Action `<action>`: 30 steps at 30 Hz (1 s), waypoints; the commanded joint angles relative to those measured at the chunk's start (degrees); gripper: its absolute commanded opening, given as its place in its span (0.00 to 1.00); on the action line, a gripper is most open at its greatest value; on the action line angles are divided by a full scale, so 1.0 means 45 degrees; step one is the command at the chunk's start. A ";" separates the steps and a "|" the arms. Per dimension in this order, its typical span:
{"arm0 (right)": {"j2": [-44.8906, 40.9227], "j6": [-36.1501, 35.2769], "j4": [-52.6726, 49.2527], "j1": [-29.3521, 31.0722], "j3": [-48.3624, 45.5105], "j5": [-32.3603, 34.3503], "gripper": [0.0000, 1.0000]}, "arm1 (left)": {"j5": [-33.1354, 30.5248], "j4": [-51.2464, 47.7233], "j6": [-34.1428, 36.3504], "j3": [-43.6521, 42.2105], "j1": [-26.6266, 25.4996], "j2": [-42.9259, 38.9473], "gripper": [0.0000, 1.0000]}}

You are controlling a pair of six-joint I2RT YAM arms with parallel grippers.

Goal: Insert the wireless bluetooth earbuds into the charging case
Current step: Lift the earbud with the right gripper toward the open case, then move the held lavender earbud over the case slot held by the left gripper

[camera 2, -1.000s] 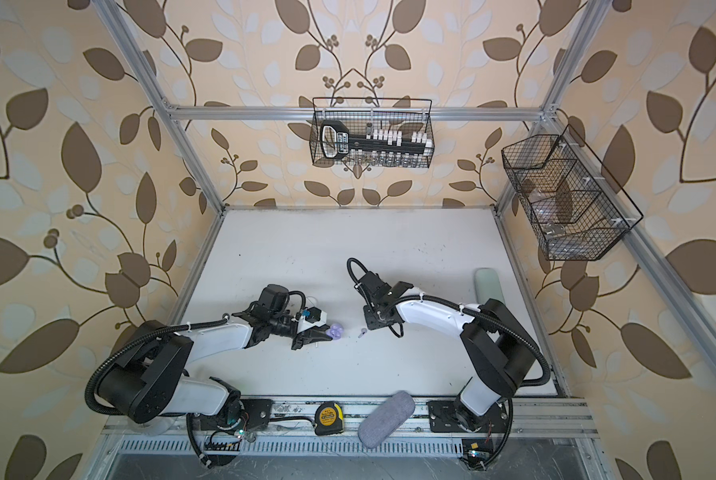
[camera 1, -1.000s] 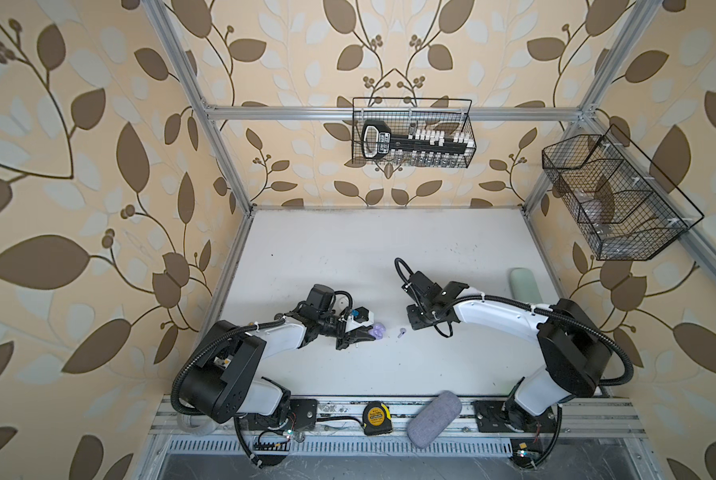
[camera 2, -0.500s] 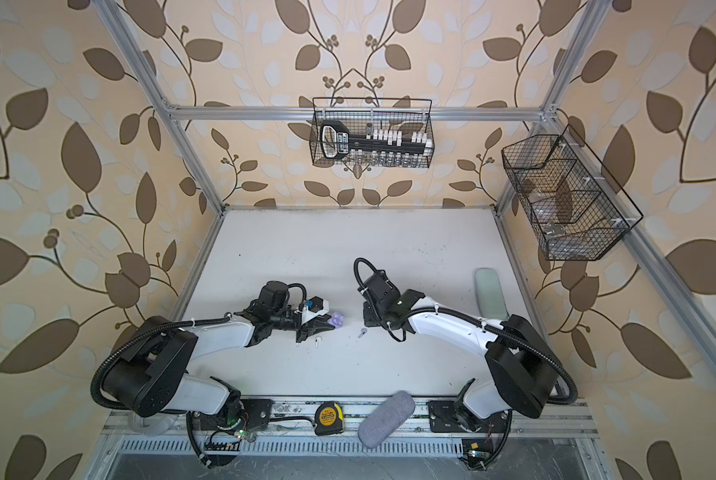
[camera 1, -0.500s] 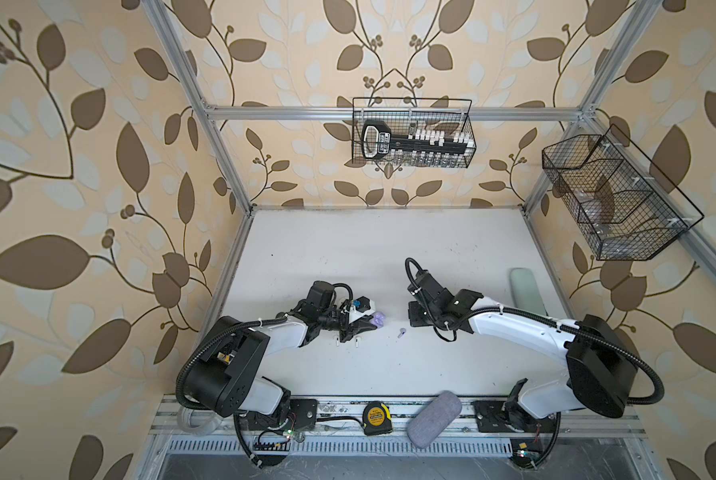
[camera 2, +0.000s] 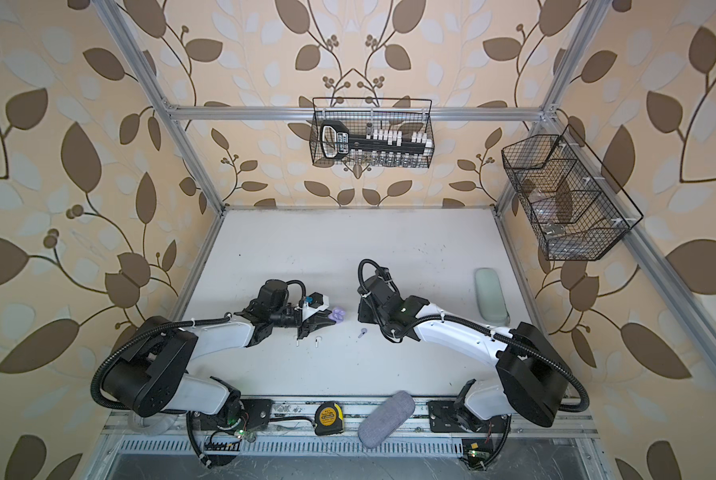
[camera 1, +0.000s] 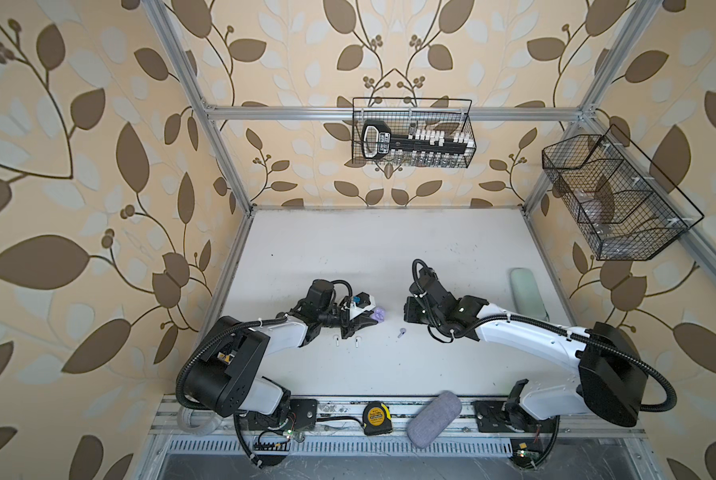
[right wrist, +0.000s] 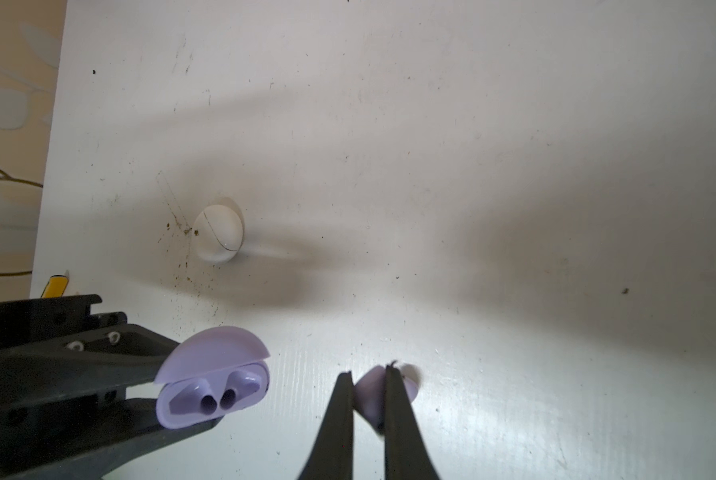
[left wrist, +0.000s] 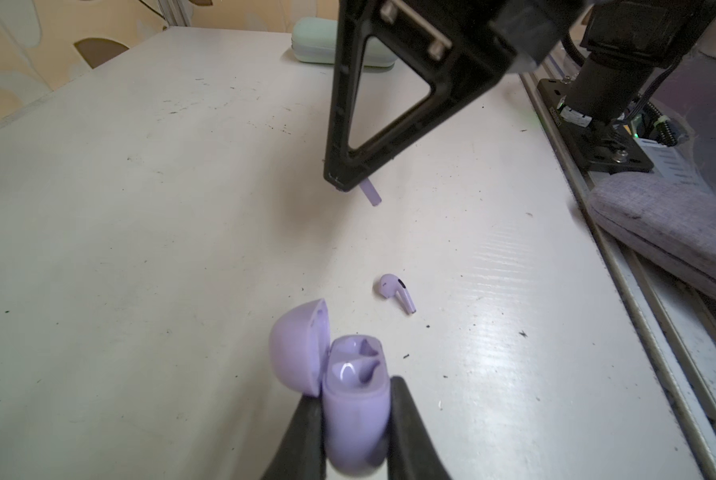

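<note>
We found the open case [left wrist: 356, 432] in the left gripper [left wrist: 352, 390], the right gripper [right wrist: 368, 371] to its right holding one earbud [right wrist: 368, 403]. A loose earbud [left wrist: 391, 289] lay on the table [camera 1: 348, 257] between them; two further earbuds [camera 1: 336, 341] [camera 1: 356, 342] lay side by side before the left gripper.

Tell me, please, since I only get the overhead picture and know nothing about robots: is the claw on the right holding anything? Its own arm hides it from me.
Observer: Yes. The right gripper is shut on a purple earbud, pinched between its two fingers.
Operator: And that purple blob across from it, is it ready to take the earbud?
Observer: That is the purple case, clamped in the left gripper. Its lid is open and both sockets are empty.
</note>
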 commanded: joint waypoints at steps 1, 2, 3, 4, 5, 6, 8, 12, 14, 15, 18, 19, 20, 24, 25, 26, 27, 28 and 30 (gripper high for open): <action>-0.0091 0.0873 0.0755 0.0337 -0.0145 0.0456 0.09 | -0.0130 0.0673 -0.0306 -0.0042 0.0131 0.0011 0.00; -0.0071 0.1038 0.0952 0.0397 -0.0174 0.0531 0.09 | -0.0150 0.0735 -0.0343 -0.0076 0.0131 0.0011 0.00; -0.0035 0.1185 0.1171 0.0458 -0.0198 0.0574 0.09 | -0.0169 0.0758 -0.0372 -0.0080 0.0131 0.0011 0.00; 0.0003 0.1327 0.1370 0.0521 -0.0232 0.0612 0.09 | -0.0170 0.0774 -0.0367 -0.0081 0.0131 0.0011 0.00; 0.0055 0.1463 0.1632 0.0588 -0.0257 0.0615 0.09 | -0.0187 0.0782 -0.0382 -0.0093 0.0131 0.0011 0.00; 0.0104 0.1563 0.1826 0.0644 -0.0262 0.0615 0.09 | -0.0189 0.0794 -0.0376 -0.0086 0.0146 0.0011 0.00; 0.0218 0.1707 0.2085 0.0705 -0.0216 0.0616 0.09 | -0.0219 0.0826 -0.0411 -0.0095 0.0151 0.0011 0.00; 0.0362 0.2065 0.2507 0.0789 -0.0267 0.0619 0.09 | -0.0304 0.0947 -0.0528 -0.0123 0.0151 0.0011 0.00; 0.0399 0.2210 0.2621 0.0857 -0.0313 0.0749 0.09 | -0.0399 0.1083 -0.0641 -0.0152 0.0165 0.0011 0.00; 0.0418 0.2270 0.2713 0.0862 -0.0352 0.0752 0.09 | -0.0404 0.1117 -0.0650 -0.0154 0.0170 0.0011 0.00; 0.0439 0.2570 0.3069 0.0898 -0.0505 0.0801 0.09 | -0.0477 0.1247 -0.0749 -0.0160 0.0190 0.0011 0.00; 0.0415 0.2631 0.3189 0.0938 -0.0563 0.0813 0.09 | -0.0482 0.1280 -0.0794 -0.0188 0.0209 0.0011 0.00; 0.0401 0.2754 0.3291 0.0971 -0.0622 0.0900 0.09 | -0.0502 0.1333 -0.0835 -0.0193 0.0219 0.0011 0.00; 0.0324 0.3190 0.3630 0.1131 -0.0818 0.1262 0.09 | -0.0618 0.1556 -0.0956 -0.0241 0.0247 0.0011 0.00; 0.0300 0.3284 0.3706 0.1157 -0.0885 0.1375 0.09 | -0.0648 0.1573 -0.0989 -0.0244 0.0248 0.0011 0.00; 0.0227 0.3468 0.3788 0.1216 -0.0981 0.1504 0.09 | -0.0676 0.1612 -0.1016 -0.0249 0.0248 0.0011 0.00; 0.0153 0.3668 0.3947 0.1268 -0.1125 0.1653 0.09 | -0.0714 0.1672 -0.1062 -0.0271 0.0248 0.0011 0.00; 0.0094 0.3834 0.4106 0.1301 -0.1251 0.1752 0.09 | -0.0746 0.1720 -0.1107 -0.0271 0.0248 0.0011 0.00; 0.0011 0.4216 0.4418 0.1419 -0.1509 0.2026 0.09 | -0.0794 0.1795 -0.1133 -0.0271 0.0248 0.0011 0.00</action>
